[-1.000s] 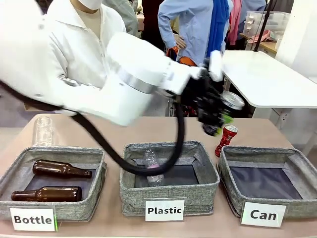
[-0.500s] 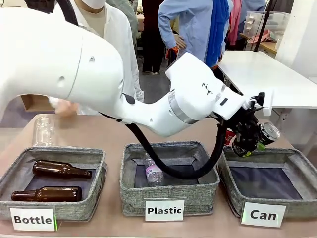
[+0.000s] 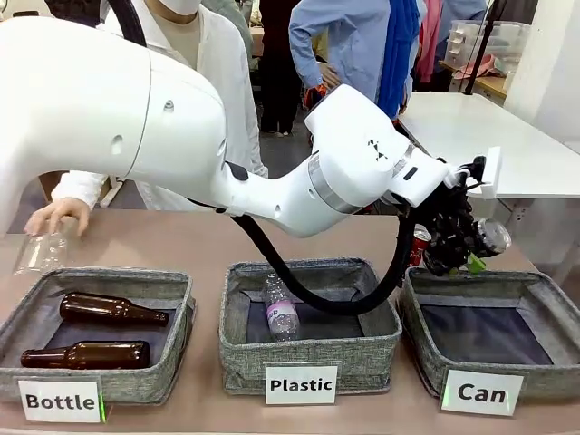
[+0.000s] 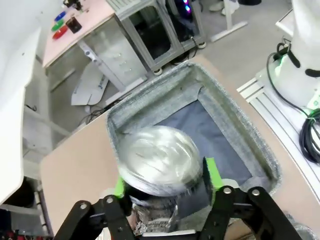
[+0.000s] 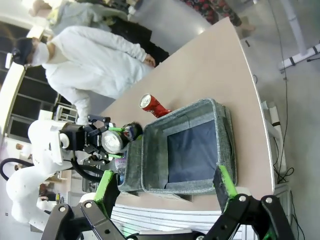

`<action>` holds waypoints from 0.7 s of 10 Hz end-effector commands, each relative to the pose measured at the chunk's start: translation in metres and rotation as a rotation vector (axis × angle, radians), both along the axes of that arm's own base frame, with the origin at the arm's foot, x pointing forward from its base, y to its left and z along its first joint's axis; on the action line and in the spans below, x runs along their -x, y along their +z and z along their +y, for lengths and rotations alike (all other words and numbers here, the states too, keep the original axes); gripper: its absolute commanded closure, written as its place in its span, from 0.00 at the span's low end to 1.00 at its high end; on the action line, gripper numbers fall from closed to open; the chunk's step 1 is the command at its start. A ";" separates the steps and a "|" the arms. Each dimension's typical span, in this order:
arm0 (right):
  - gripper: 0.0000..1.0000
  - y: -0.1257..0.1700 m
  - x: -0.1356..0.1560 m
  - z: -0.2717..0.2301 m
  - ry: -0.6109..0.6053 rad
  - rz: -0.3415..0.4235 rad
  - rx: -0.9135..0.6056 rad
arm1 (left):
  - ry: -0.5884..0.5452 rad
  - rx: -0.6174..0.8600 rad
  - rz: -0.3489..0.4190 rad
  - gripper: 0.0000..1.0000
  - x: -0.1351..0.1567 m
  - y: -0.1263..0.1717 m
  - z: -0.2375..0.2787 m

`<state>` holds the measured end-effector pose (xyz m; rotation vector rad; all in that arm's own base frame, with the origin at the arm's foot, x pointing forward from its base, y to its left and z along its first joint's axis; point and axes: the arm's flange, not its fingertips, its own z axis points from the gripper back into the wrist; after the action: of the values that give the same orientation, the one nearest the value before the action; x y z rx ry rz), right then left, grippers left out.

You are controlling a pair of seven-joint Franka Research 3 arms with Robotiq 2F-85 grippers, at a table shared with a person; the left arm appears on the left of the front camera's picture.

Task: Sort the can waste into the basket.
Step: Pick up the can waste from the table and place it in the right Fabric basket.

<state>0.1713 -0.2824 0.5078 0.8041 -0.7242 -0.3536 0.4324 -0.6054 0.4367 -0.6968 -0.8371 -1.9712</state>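
Left tool (image 3: 467, 254) reaches across to right side, above far rim of basket (image 3: 544, 381) labelled "Can". Black can (image 3: 494, 236) sits between its green pads. Left wrist view: blurred silver top over basket's dark floor; cannot tell if pads clamp it. Right wrist view gives red can (image 5: 152, 105) whole, on bench (image 3: 181, 240) just beside basket's far wall; front view half hides it. Right tool (image 5: 164, 177) spread wide.
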 end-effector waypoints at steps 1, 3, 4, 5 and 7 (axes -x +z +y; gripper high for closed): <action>0.00 0.005 0.000 0.000 0.003 0.018 -0.007 | -0.016 0.010 0.032 0.00 0.005 0.009 0.004; 0.00 0.005 0.000 0.000 0.003 0.018 -0.007 | -0.039 0.018 0.052 0.00 0.013 0.012 0.007; 0.00 0.005 0.000 0.000 0.003 0.018 -0.007 | -0.045 0.013 0.052 0.00 0.014 0.012 0.007; 0.00 0.005 0.000 0.000 0.003 0.018 -0.007 | -0.042 0.020 0.053 0.00 0.014 0.013 0.010; 0.00 0.005 0.000 0.000 0.003 0.018 -0.007 | -0.032 0.023 0.056 0.00 0.012 0.017 0.016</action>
<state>0.1713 -0.2825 0.5078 0.8041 -0.7242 -0.3537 0.4244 -0.6022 0.4501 -0.7579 -0.8184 -1.9650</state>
